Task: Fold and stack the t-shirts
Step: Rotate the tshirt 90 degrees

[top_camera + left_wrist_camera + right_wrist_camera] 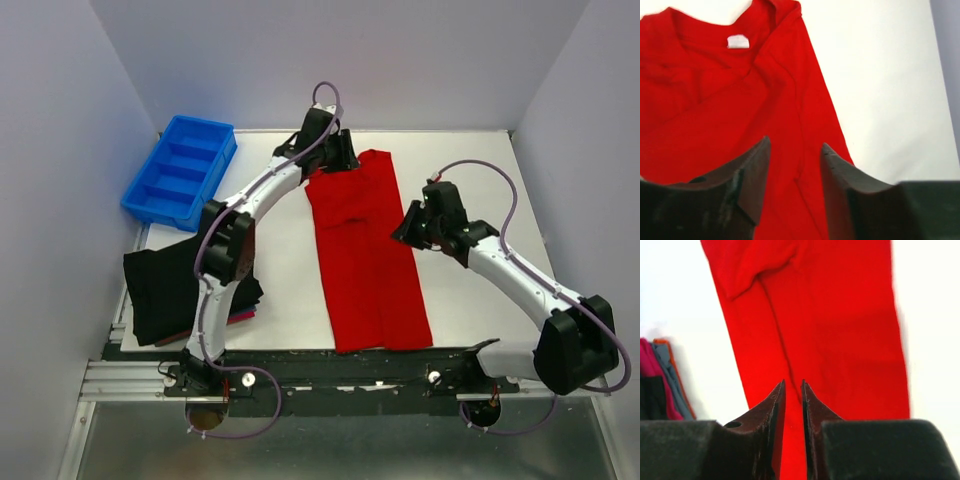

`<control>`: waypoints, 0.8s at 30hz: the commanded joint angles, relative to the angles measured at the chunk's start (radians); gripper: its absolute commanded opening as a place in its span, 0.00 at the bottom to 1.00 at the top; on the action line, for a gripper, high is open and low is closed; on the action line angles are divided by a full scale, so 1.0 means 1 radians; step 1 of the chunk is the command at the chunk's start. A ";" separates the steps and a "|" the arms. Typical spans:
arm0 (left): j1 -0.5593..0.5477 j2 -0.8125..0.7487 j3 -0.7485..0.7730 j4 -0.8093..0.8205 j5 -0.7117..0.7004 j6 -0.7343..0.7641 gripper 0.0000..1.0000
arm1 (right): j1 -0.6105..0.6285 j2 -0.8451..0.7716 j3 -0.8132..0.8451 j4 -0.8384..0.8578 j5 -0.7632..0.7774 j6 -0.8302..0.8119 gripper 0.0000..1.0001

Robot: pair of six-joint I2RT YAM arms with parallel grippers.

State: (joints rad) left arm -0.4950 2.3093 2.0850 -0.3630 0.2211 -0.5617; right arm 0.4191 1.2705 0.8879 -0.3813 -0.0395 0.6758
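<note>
Lengthwise down the middle of the white table (pixel 285 270) lies the red t-shirt (pixel 365 260), folded into a narrow strip with its collar at the far end. The left gripper (pixel 795 145) hangs over that collar end, jaws parted and empty. The right gripper (pixel 792 384) sits at the strip's right edge, pinched almost closed on nothing, and the folded black t-shirt (pixel 165 290) tops a stack at the near left.
</note>
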 commanded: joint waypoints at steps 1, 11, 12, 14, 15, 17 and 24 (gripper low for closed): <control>-0.004 -0.273 -0.335 0.070 -0.075 0.010 0.59 | -0.060 0.075 0.089 -0.016 -0.011 -0.065 0.27; -0.002 -0.519 -0.804 0.194 -0.170 -0.081 0.64 | -0.178 0.298 0.215 0.004 -0.062 -0.078 0.40; -0.001 -0.516 -0.819 0.199 -0.170 -0.086 0.64 | -0.187 0.326 0.232 0.001 -0.063 -0.076 0.40; 0.000 -0.501 -0.836 0.200 -0.181 -0.096 0.63 | -0.210 0.383 0.265 -0.002 -0.089 -0.079 0.40; 0.001 -0.490 -0.842 0.203 -0.181 -0.101 0.62 | -0.221 0.417 0.284 -0.001 -0.098 -0.079 0.40; 0.006 -0.469 -0.844 0.199 -0.181 -0.110 0.61 | -0.238 0.473 0.325 -0.016 -0.115 -0.082 0.39; 0.030 -0.389 -0.827 0.202 -0.180 -0.132 0.61 | -0.260 0.621 0.413 -0.034 -0.132 -0.088 0.39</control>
State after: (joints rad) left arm -0.4820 1.8683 1.2427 -0.1776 0.0631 -0.6704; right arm 0.1680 1.8286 1.2457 -0.3912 -0.1326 0.6044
